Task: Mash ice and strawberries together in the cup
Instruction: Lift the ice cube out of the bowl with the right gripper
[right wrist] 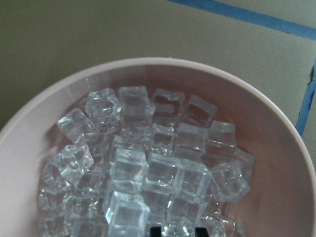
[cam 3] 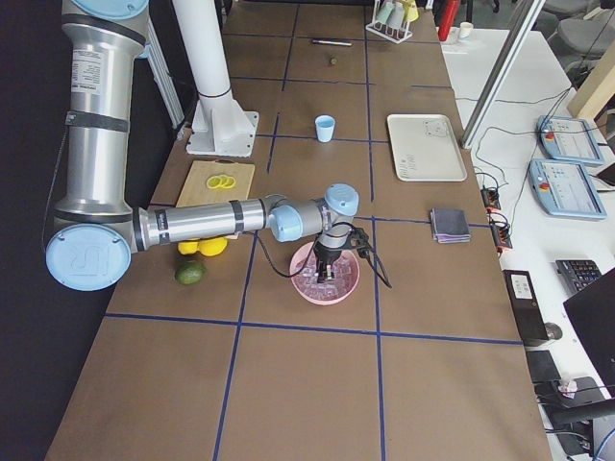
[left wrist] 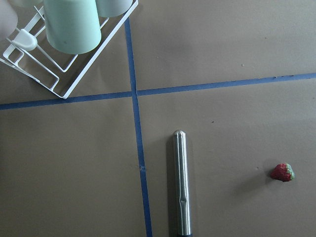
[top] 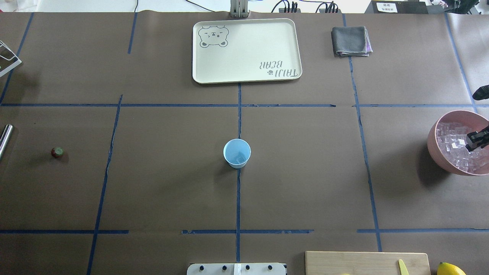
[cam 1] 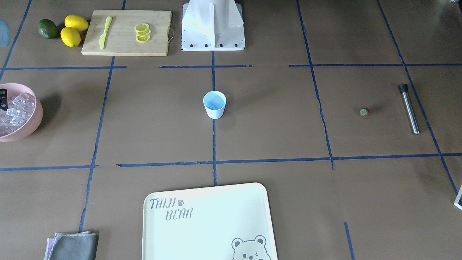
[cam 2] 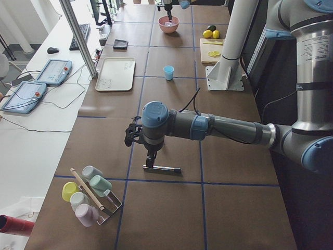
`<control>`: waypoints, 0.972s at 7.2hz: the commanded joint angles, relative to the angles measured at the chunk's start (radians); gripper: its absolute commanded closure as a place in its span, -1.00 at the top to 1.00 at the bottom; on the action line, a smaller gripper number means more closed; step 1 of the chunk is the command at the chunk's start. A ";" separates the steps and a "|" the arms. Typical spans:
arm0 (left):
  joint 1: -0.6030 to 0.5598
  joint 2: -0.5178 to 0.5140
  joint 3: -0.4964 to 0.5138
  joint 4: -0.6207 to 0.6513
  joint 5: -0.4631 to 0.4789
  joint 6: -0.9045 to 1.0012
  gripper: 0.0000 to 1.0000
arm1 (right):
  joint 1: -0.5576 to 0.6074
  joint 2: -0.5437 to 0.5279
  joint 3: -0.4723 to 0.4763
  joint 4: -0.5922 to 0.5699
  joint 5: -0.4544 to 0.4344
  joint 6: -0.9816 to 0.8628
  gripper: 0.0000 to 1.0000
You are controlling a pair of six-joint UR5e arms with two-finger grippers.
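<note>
Right arm at the ice, cup (top: 237,153) waiting mid worktop (top: 160,191).
My right end effector (top: 477,139) hangs low in the pink bowl (right wrist: 276,148), right over the ice (right wrist: 148,173); released or clenched, I cannot tell. I'd make sure one cube is pinched squarely and lift straight. The cup stands well apart; farther off, the strawberry (left wrist: 282,172) lies near the muddler (left wrist: 181,182) below my left end effector (cam 2: 136,136), its grip also unreadable.

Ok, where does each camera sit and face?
Front-facing: across the table, facing the base; no arms.
Overhead: behind the base, looking forward; right tool over pink bowl.
Exterior left: table's left end; left arm near.
Exterior right: right end; right arm near.
Left wrist: down on steel rod, strawberry; no tool.
Right wrist: down into ice; fingertips show.
Front-facing and overhead share the cup.
</note>
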 commanded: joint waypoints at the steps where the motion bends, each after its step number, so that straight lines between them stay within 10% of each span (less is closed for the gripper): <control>1: 0.000 0.000 -0.003 0.003 -0.001 -0.001 1.00 | 0.049 -0.030 0.100 -0.015 0.002 -0.003 -1.00; 4: 0.000 0.002 -0.009 0.003 -0.001 -0.012 1.00 | 0.108 -0.023 0.246 -0.145 0.010 -0.005 -1.00; 7: 0.000 0.003 -0.008 0.005 -0.001 -0.012 1.00 | 0.077 0.361 0.231 -0.438 0.080 0.067 -1.00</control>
